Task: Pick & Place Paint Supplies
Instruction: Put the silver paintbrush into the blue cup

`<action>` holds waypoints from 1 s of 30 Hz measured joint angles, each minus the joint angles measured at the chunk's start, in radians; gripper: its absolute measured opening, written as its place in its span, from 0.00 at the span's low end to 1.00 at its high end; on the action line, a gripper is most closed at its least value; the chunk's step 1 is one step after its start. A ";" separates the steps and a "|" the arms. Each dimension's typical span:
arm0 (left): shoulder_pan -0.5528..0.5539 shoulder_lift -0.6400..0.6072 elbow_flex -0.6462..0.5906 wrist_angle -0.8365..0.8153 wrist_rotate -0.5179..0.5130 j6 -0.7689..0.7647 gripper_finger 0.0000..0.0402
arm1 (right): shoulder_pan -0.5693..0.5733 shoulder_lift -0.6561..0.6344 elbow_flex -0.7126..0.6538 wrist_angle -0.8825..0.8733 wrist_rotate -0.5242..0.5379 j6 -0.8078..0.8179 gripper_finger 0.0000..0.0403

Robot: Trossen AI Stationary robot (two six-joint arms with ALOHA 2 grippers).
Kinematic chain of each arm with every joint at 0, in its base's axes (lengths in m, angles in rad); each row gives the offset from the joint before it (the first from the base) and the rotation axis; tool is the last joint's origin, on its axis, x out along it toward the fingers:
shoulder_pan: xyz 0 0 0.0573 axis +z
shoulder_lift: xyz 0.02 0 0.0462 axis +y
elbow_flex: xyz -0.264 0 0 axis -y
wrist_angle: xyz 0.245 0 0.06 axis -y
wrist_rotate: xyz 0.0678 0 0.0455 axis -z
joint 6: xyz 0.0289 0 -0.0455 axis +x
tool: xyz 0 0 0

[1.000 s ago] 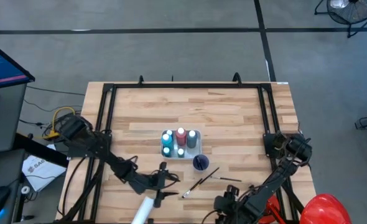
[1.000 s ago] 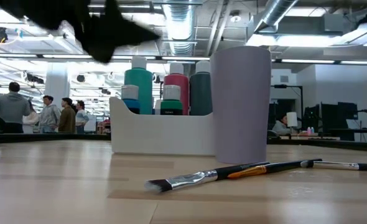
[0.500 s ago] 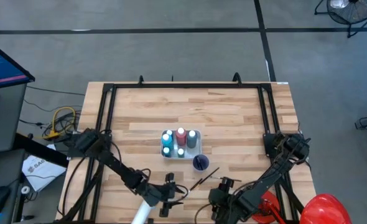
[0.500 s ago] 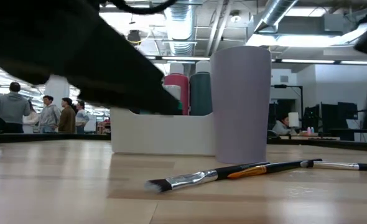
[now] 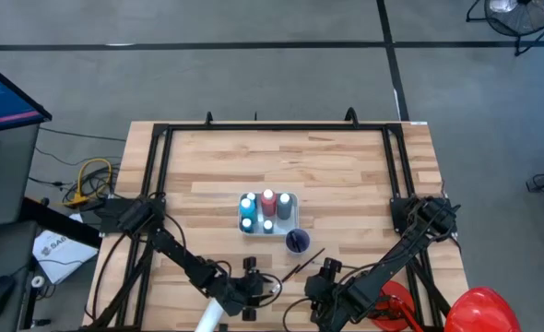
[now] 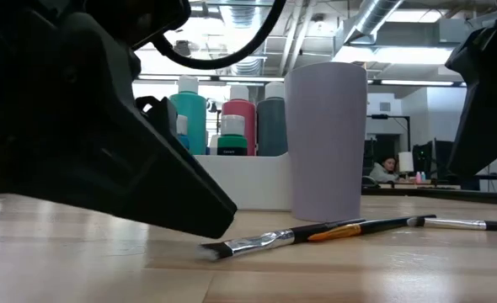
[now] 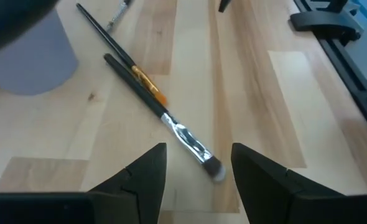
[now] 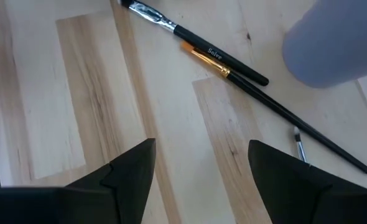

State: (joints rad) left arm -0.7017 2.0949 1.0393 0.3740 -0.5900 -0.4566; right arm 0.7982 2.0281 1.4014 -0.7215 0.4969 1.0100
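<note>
Two dark-handled brushes (image 7: pixel 147 93) are seen lying side by side on the table (image 5: pixel 346 166), just beside a lilac cup (image 6: pixel 326 139); a third, thinner brush (image 6: pixel 455 223) lies near them. Behind the cup, paint bottles (image 6: pixel 232 118) are held upright in a white caddy (image 5: pixel 268 214). The left hand (image 7: pixel 196 171) is poised over the bristle end of the flat brush, its fingers (image 7: pixel 143 174) spread either side, nothing pinched. The right hand (image 8: pixel 199 165) is held nearby above the handles, fingers spread and empty.
</note>
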 joint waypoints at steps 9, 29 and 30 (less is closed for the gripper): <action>0.015 0.007 0.001 0.002 0.068 -0.036 0.44 | -0.003 0.000 0.000 0.003 0.000 -0.018 0.62; 0.086 0.055 0.003 -0.060 0.159 -0.093 0.38 | -0.001 0.000 0.000 0.015 0.000 -0.017 0.62; 0.086 0.055 0.003 -0.066 0.163 -0.093 0.37 | -0.004 0.000 0.000 0.015 0.000 -0.018 0.62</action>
State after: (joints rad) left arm -0.6155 2.1502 1.0428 0.3078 -0.4266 -0.5499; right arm 0.7944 2.0281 1.4014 -0.7063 0.4969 0.9924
